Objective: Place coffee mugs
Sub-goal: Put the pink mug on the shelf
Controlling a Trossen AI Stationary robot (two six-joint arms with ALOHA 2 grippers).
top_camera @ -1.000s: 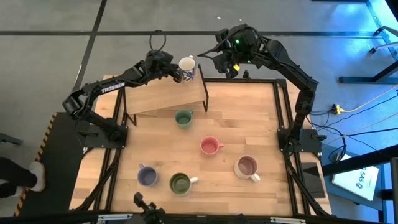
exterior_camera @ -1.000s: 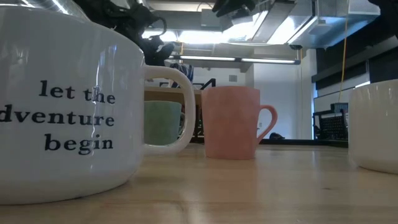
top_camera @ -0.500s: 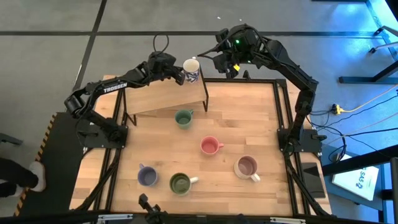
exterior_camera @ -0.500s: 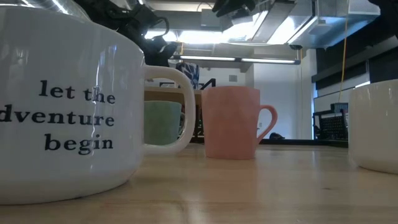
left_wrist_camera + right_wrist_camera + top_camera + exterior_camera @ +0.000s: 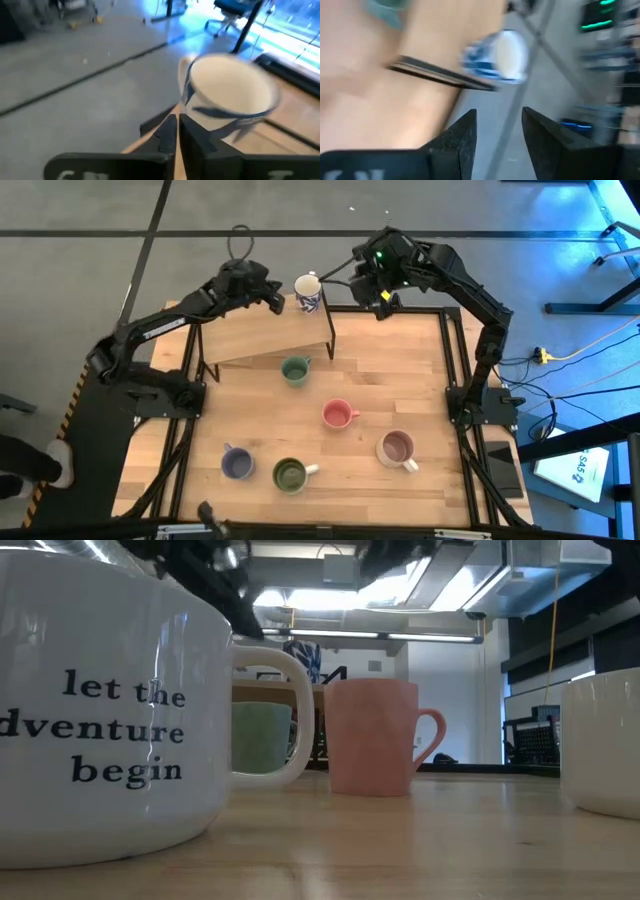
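The left gripper point(image 5: 273, 299), fingers pressed together on nothing, sits just beside the white ceramic mug with blue pattern point(image 5: 308, 290), which stands on the far right corner of the raised wooden shelf point(image 5: 262, 333). The right gripper point(image 5: 352, 275), fingers spread, hovers close on the mug's other side; both arms reach toward the table's far edge.

A raised wooden shelf point(image 5: 265, 332) stands at the far left part of the table point(image 5: 420, 380); one mug point(image 5: 308, 291) sits at the shelf's far right corner; the left gripper point(image 5: 275, 297) is just beside it on the left, and the right gripper point(image 5: 372, 280) is near it on the right. Another mug point(image 5: 295, 369) stands on the table just in front of the shelf; a third mug point(image 5: 338, 415) is near the table's middle. Three more mugs stand along the near side: one point(image 5: 237, 464) at the left, one point(image 5: 291, 474) beside it, one point(image 5: 398, 449) further right.
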